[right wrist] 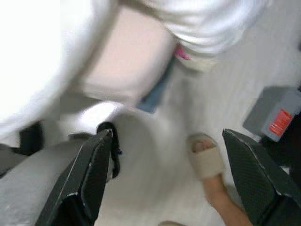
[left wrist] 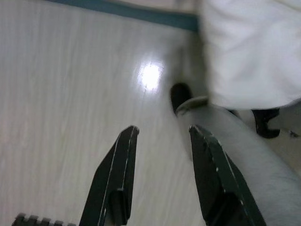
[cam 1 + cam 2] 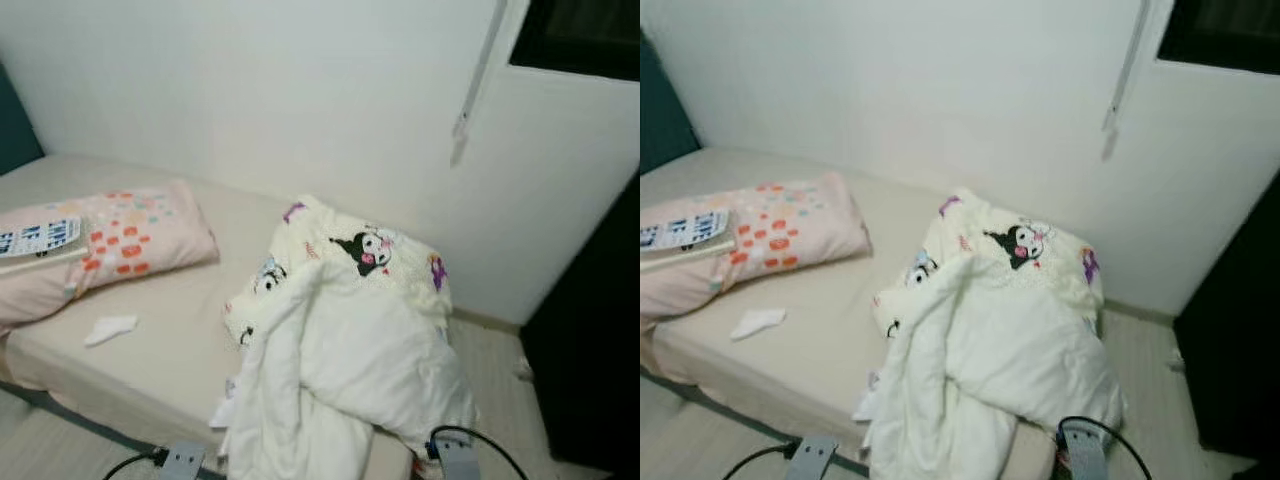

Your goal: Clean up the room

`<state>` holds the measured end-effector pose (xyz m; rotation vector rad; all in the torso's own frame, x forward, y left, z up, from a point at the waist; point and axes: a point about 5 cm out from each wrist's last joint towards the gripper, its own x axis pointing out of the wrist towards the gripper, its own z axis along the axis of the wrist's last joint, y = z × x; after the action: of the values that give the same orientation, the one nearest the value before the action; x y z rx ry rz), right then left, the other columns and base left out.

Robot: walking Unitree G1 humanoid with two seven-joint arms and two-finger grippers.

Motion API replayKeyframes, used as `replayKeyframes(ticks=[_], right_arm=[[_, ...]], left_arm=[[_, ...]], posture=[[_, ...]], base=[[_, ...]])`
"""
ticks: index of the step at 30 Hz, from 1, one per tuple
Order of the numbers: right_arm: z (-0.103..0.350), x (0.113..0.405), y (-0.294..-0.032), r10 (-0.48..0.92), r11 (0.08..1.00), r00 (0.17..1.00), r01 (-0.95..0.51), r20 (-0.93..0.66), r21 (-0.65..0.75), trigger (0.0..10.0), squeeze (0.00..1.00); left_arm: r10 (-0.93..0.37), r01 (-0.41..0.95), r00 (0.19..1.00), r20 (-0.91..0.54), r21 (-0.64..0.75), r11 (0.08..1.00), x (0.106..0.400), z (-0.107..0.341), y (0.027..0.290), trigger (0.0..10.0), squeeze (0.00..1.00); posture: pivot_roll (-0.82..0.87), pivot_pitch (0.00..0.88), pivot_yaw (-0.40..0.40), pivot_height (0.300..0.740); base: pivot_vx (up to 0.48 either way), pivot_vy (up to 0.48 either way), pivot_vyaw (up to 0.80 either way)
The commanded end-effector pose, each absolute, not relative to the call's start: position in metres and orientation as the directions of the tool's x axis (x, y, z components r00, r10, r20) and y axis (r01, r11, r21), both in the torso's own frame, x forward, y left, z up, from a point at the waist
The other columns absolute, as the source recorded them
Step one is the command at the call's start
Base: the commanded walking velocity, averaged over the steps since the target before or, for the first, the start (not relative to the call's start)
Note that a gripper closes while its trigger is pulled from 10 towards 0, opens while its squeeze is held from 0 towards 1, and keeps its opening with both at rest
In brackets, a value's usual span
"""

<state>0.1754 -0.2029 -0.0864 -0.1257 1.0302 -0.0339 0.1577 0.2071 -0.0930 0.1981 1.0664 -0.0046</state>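
Observation:
A crumpled white quilt (image 3: 350,360) with cartoon prints lies bunched at the foot of the beige bed (image 3: 170,350) and hangs over its near edge. A pink patterned pillow (image 3: 110,245) lies at the left, with a book (image 3: 35,240) on top of it. A small white tissue (image 3: 110,329) rests on the mattress in front of the pillow. My left gripper (image 2: 160,136) hangs open above the pale floor. My right gripper (image 1: 169,141) hangs wide open over the floor beside the bed corner.
A person's foot in a beige slipper (image 1: 206,157) stands on the floor near my right gripper. A grey box with a red label (image 1: 275,115) sits beyond it. A white wall (image 3: 300,90) backs the bed. Dark furniture (image 3: 590,350) stands at the right.

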Motion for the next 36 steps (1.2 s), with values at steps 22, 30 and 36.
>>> replayKeyframes(ticks=[22,30,36], right_arm=[[-0.088,0.166,-0.218,-0.153,0.987,0.488,0.03,-0.859,-0.159,10.0,0.0],[-0.087,0.169,-0.215,-0.147,0.989,0.511,0.059,-0.847,-0.137,10.0,0.0],[-0.087,0.169,-0.215,-0.157,0.988,0.499,0.083,-0.852,-0.134,10.0,0.0]], left_arm=[[-0.075,0.091,0.886,-0.458,0.014,0.996,0.287,-0.006,0.185,10.0,0.0],[-0.02,0.053,0.939,-0.345,0.086,0.995,0.317,0.025,0.179,10.0,0.0],[0.02,0.03,0.948,-0.319,0.151,0.988,0.323,0.032,0.174,10.0,0.0]], posture=[[-0.16,0.0,-0.033,0.74],[-0.17,0.0,-0.025,0.74],[-0.18,0.0,-0.018,0.74]], base=[[0.0,0.0,-0.47],[0.0,0.0,-0.45],[0.0,0.0,0.0]])
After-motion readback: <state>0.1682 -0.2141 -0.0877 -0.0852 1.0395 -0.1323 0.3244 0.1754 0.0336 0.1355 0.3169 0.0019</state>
